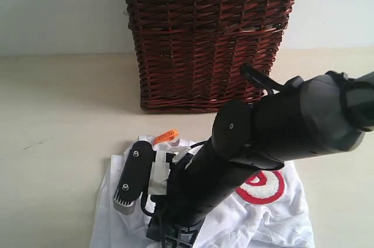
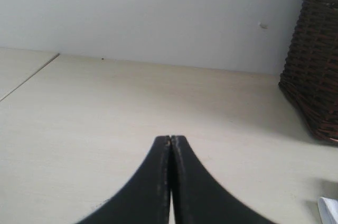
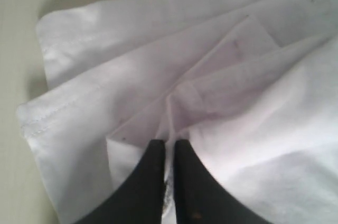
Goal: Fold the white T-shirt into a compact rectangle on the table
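White T-shirt (image 1: pixel 286 219) lies rumpled on the table (image 1: pixel 58 113), in front of the basket (image 1: pixel 204 43).
My left gripper (image 2: pixel 170 138) is pressed together on nothing, over bare table near the basket. The orange tag (image 1: pixel 165 137) sits at the shirt's edge nearest the basket. My right gripper (image 3: pixel 169 143) has its fingers almost together, pinching a fold of the shirt; a red-ringed patch (image 1: pixel 263 186) shows further right.

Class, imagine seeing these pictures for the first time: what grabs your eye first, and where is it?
A dark wicker basket looms at the back of the table. In front, a bulky black arm reaches across the white T-shirt, whose red-outlined letter peeks out beside it.
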You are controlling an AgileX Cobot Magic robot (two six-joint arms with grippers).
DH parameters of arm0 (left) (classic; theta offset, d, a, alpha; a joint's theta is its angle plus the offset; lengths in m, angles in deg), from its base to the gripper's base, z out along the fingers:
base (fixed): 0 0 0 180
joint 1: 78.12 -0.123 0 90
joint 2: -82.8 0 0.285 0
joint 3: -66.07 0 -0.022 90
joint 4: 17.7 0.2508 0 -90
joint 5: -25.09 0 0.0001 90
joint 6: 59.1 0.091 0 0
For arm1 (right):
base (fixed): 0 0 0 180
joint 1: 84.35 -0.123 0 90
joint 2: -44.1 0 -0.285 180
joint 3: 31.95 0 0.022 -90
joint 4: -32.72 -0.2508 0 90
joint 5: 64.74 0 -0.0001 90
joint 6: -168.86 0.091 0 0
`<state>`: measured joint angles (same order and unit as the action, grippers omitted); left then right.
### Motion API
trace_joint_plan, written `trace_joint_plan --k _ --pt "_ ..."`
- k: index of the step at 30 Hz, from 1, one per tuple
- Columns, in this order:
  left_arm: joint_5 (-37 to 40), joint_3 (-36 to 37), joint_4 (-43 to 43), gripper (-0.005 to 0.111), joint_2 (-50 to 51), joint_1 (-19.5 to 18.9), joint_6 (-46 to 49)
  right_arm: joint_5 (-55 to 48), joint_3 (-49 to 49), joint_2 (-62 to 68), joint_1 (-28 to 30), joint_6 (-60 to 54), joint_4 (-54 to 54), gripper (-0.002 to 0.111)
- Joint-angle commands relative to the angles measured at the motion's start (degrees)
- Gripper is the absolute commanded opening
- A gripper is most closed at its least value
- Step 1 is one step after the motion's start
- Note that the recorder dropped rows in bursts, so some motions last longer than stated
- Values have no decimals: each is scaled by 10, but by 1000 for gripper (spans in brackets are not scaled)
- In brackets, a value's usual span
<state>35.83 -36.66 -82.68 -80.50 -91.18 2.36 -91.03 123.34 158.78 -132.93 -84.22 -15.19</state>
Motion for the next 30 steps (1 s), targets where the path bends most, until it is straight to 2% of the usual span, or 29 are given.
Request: trace_joint_plan --k 1,7,15,22,24,30 --pt "1 -1 1 0 -3 -1 -3 6 1 -30 -1 -3 2 0" --pt "1 -1 1 0 -3 -1 -3 24 33 -39 -1 -3 2 0" --pt "1 -1 1 0 -3 -1 -3 147 63 -33 -1 3 -53 0" --pt "1 -1 1 0 -3 -1 -3 143 63 -2 -1 4 -66 0" --pt "1 -1 1 0 -3 -1 -3 145 63 5 -1 4 -66 5" --pt "1 -1 1 0 -3 -1 -3 179 63 11 -1 4 -70 38"
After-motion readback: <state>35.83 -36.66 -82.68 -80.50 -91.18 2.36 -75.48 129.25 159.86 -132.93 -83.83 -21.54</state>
